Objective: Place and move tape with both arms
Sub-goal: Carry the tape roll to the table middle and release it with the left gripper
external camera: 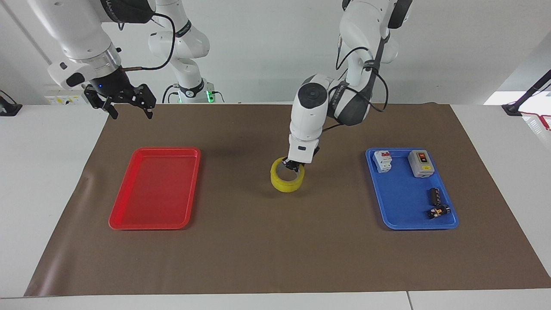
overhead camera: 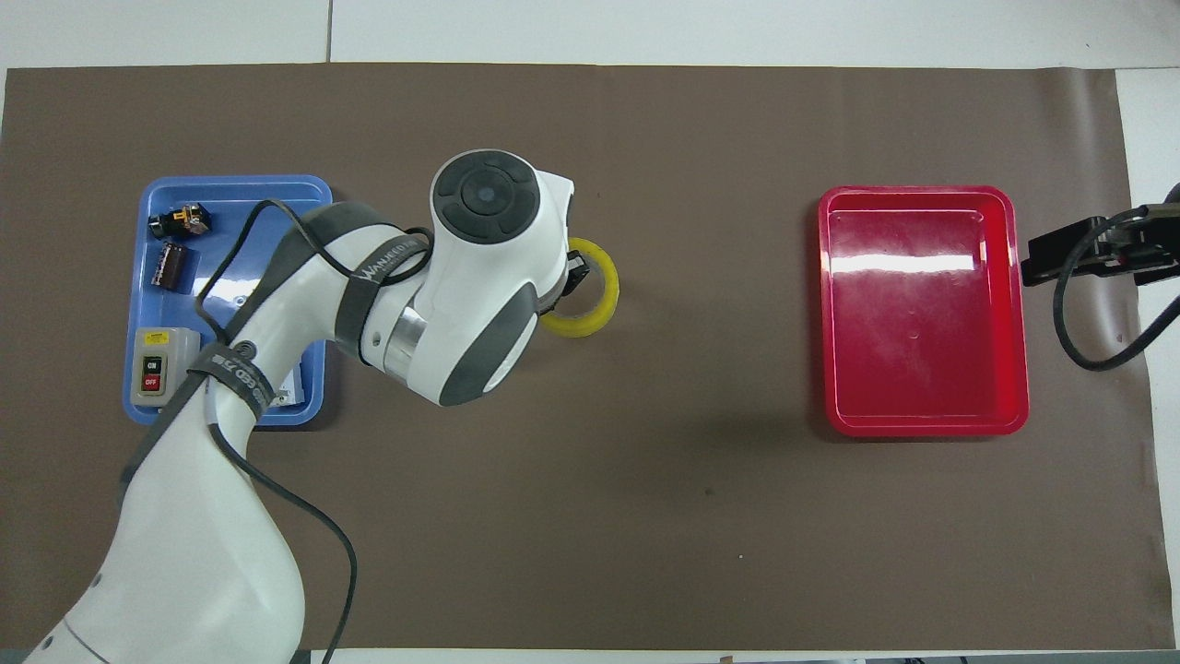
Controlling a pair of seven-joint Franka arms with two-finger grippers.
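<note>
The yellow tape (external camera: 284,185) is held in the air over the middle of the brown mat, between the two trays; it also shows in the overhead view (overhead camera: 605,301). My left gripper (external camera: 293,165) reaches down onto the tape and is shut on the part of its rim nearest the robots. In the overhead view the left wrist hides most of that gripper (overhead camera: 573,274) and part of the roll. My right gripper (external camera: 131,113) waits open and empty in the air over the mat's corner by the red tray (external camera: 155,189); it also shows in the overhead view (overhead camera: 1069,251).
A blue tray (external camera: 404,202) at the left arm's end holds a white breaker (external camera: 382,161), a grey switch box (external camera: 420,163), a black cylinder (external camera: 434,196) and a small black part (external camera: 438,211). The red tray holds nothing. The right arm's base stands at the robots' edge.
</note>
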